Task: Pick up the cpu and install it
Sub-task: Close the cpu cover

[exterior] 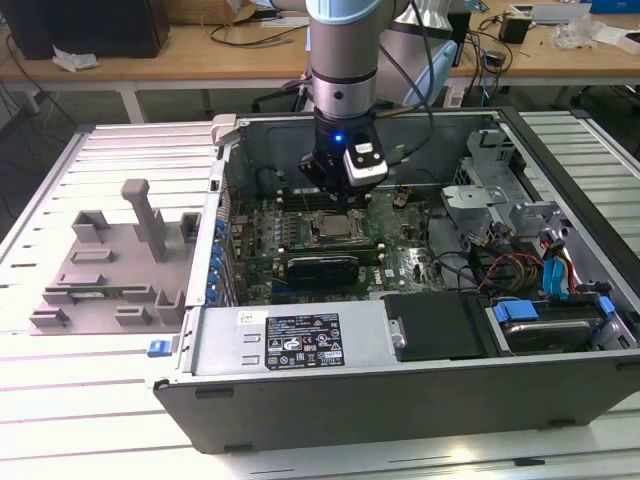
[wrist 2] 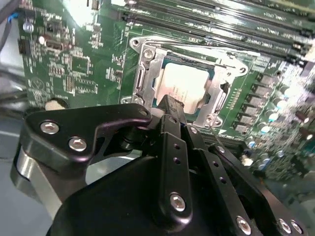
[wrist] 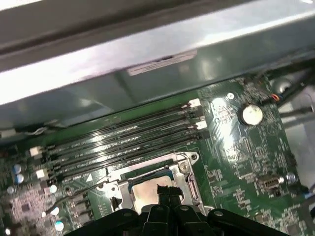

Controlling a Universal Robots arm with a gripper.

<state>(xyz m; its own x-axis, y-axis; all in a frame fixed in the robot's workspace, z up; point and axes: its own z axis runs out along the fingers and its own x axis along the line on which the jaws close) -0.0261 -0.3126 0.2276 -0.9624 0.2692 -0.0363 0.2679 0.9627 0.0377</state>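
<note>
Closest up, black gripper, fingers drawn together with nothing between, tips poised over one edge of the cpu; touching or not, cannot tell. Lies flat inside the metal-framed socket, silver top showing, around the middle of the green motherboard, beside the long memory slots. Seen from the exterior view, reaches straight down into the open computer case.

Silver-grey cylindrical robot arm with a pale blue joint cap, a small blue light and black cables. Its gripper is matte black, jointed bars pinned by silver screws, with possibly a steel collar.
</note>
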